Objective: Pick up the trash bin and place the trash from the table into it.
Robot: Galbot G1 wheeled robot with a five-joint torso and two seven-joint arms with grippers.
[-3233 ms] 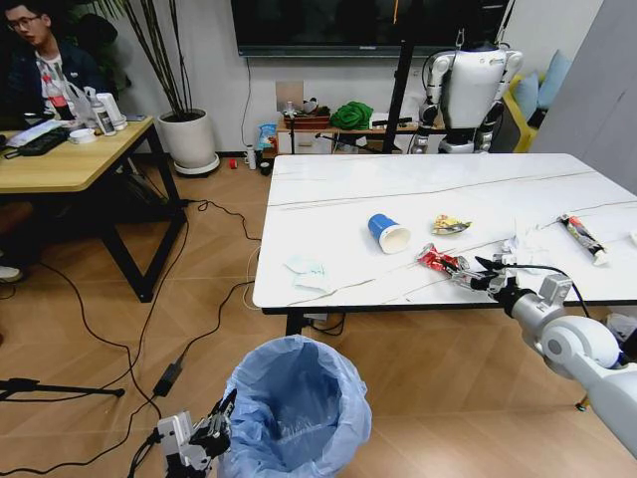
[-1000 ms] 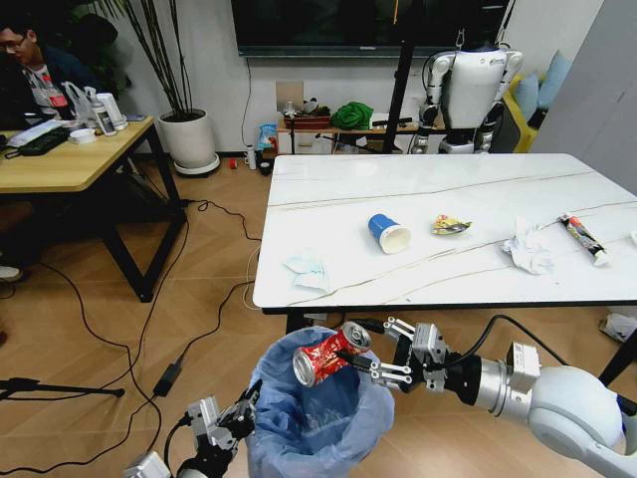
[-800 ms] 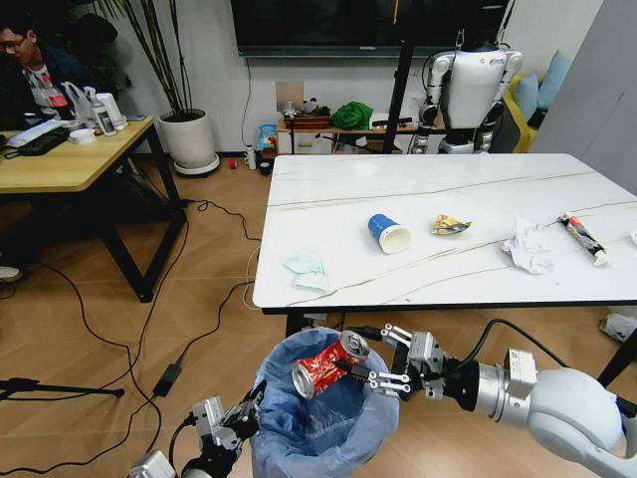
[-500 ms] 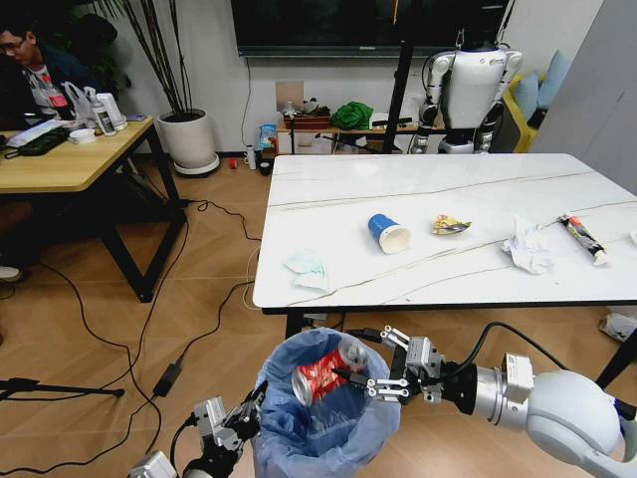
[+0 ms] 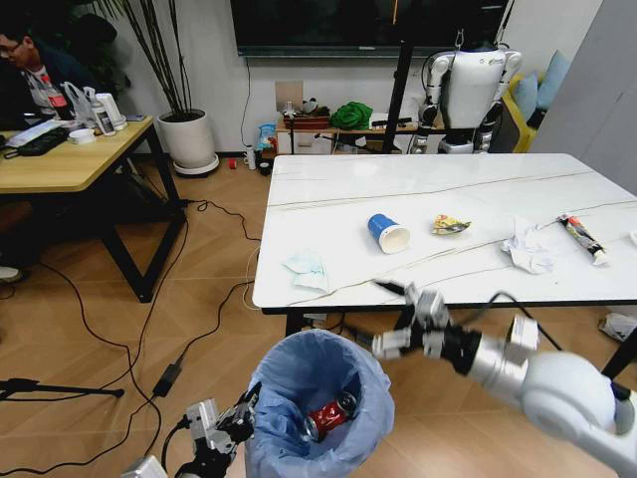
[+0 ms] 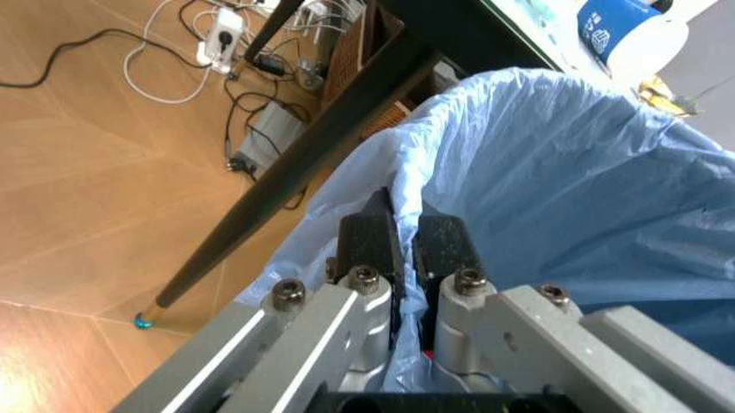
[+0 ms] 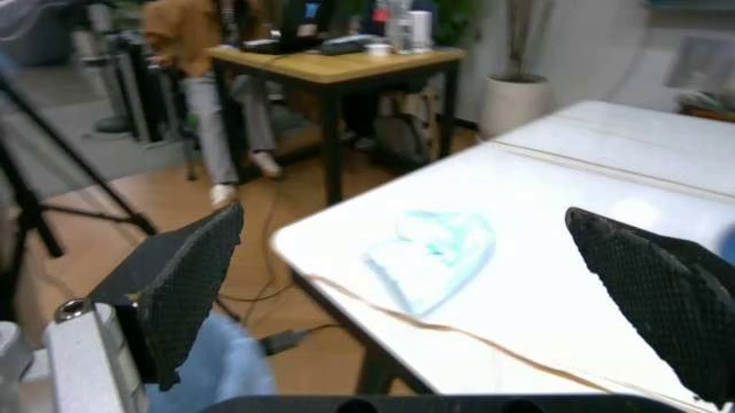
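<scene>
Blue-lined trash bin (image 5: 318, 398) below the table (image 5: 328, 194) edge — blue cup (image 5: 387, 233) tipped over

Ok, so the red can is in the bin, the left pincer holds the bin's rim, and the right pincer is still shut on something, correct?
Not quite. The right pincer is open and empty, as the right wrist view shows. The rest stands: the red can lies in the trash bin, and the left pincer grips its rim.

No text, label, brand, number or sign can be read. White markings are seen on the blue paper cup (image 6: 615, 19) in the left wrist view, and print is seen on the red can (image 5: 328, 416) lying in the trash bin (image 5: 289, 373), but neither can be made out
</scene>
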